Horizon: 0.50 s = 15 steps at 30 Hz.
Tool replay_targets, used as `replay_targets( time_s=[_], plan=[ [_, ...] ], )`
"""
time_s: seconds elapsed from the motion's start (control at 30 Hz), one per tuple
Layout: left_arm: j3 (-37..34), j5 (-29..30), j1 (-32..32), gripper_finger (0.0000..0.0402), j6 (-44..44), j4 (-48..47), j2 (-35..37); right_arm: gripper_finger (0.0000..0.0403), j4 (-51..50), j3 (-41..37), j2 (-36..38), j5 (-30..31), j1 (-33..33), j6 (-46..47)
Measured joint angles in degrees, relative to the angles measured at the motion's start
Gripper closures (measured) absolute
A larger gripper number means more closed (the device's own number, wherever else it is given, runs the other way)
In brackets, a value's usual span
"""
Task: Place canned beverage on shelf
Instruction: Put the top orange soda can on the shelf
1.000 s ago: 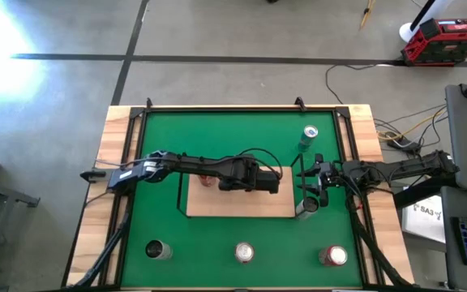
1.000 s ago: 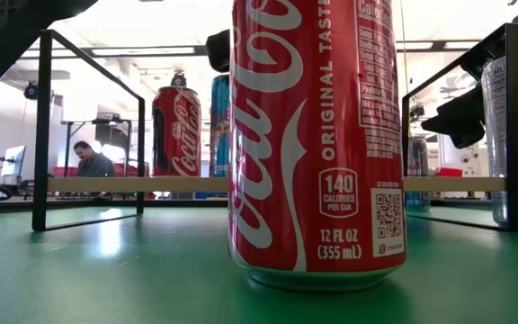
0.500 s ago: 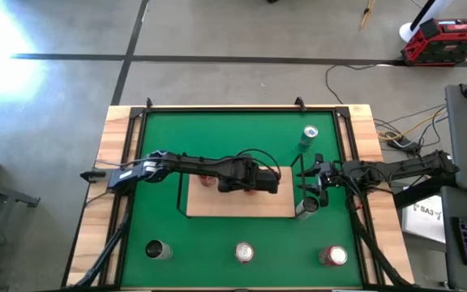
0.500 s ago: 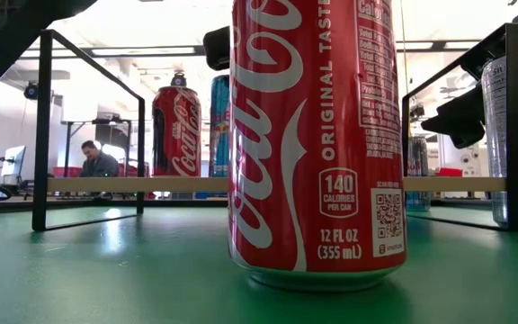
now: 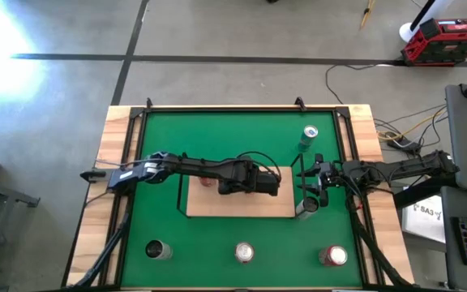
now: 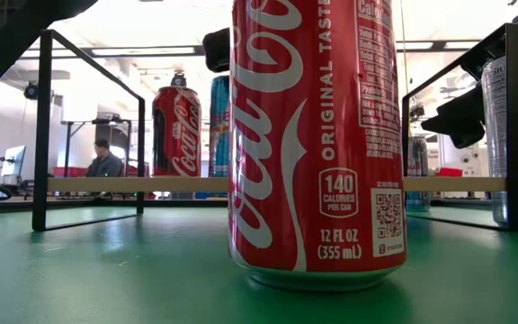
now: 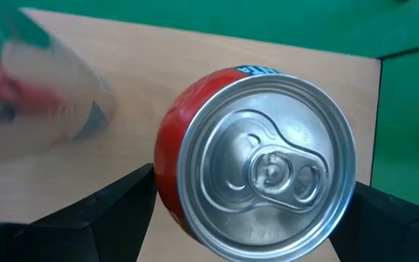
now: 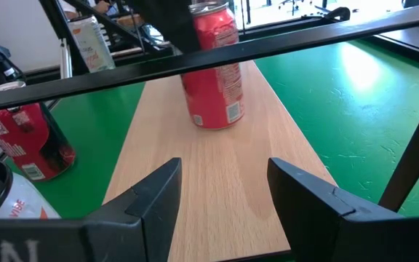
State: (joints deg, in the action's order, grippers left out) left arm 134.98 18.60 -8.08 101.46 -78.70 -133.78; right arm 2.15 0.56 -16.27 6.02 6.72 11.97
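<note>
Left jaws (image 5: 209,180) stand over the shelf (image 5: 242,207), spread wide, one finger to each side of the red can (image 7: 257,182); whether the pads touch its wall I cannot tell. The can stands upright on the shelf board, near the middle of its length.

Right jaws (image 5: 305,188) wait just past the shelf's 3 o'clock end, part open, holding nothing.

Judgement: this is the release. Lift straight up until both fingers clear the rim, then draw off toward 9 o'clock without brushing the can or the black wire frame.

Hidden: from above my arm covers most of the can. At desk height a near can (image 6: 317,144) blocks the middle of the shelf.
</note>
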Motion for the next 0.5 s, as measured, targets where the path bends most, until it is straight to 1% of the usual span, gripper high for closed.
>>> replay_targets(
  time_s=[0.2,0.37,0.5],
  plan=[
    [0.0,2.01,-1.09,0.0069,1.14,-0.9,0.0,0.0207,0.0,0.02,0.0,0.0,0.02,-0.02],
    [0.0,6.72,-1.76,0.0069,1.22,-1.03,0.0,0.0207,0.0,0.0,0.0,0.0,0.01,-0.01],
    [0.0,7.01,-1.71,0.0069,0.75,-1.02,0.0,0.0207,0.02,0.0,0.0,0.0,0.0,0.0]
  ],
)
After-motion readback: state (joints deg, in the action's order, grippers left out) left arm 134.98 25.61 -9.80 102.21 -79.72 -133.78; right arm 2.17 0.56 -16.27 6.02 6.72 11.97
